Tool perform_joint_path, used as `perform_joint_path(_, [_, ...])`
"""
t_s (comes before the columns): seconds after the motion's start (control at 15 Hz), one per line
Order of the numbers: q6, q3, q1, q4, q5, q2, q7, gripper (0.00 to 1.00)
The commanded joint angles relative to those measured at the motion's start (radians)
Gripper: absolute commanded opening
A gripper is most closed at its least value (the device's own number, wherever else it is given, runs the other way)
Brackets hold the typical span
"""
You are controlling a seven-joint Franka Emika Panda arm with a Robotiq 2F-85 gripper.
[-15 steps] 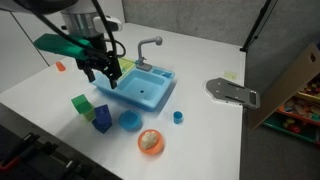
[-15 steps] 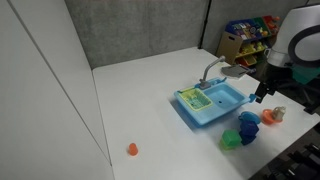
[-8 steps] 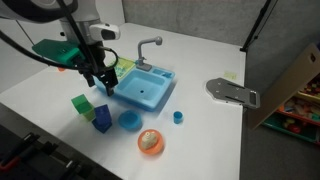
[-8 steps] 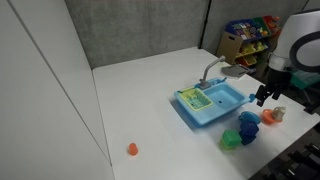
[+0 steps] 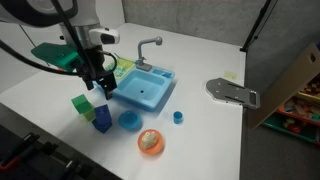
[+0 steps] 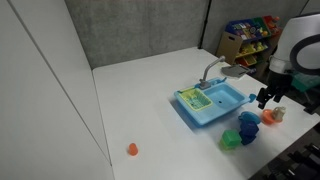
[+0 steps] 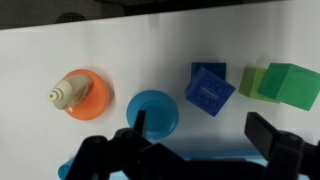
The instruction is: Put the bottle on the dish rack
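The bottle (image 7: 63,95), small and cream-white, lies on an orange plate (image 7: 92,98) in the wrist view. It also shows in both exterior views (image 5: 151,140) (image 6: 279,112). The dish rack (image 6: 195,99) is the yellow-green slatted part of the light-blue toy sink (image 5: 146,90). My gripper (image 5: 101,88) is open and empty. It hangs over the sink's edge by the blocks, apart from the bottle. Its fingers (image 7: 200,130) frame a blue block (image 7: 208,90) in the wrist view. It shows at the right edge in an exterior view (image 6: 266,97).
A blue bowl (image 7: 155,112), a blue block (image 5: 102,116) and green blocks (image 7: 280,82) stand in front of the sink. A small blue cup (image 5: 178,116) and a grey object (image 5: 230,91) lie to the right of it. A small orange item (image 6: 132,149) lies far off.
My gripper has moved from above the sink's rack side down and outward toward the blocks. Nothing else moved.
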Motion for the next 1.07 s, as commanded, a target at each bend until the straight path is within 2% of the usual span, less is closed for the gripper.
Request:
perform_joint_path(0.0, [0.001,0.004,-0.016,-0.025,-0.024,0.002,0.049,1.0])
perform_joint_path(0.47, [0.066,-0.003,-0.026,-0.079,-0.038,0.031,0.083,1.0])
perform_joint_path(1.0, [0.267,-0.019,-0.026,-0.167,-0.045,0.06,0.111,1.0])
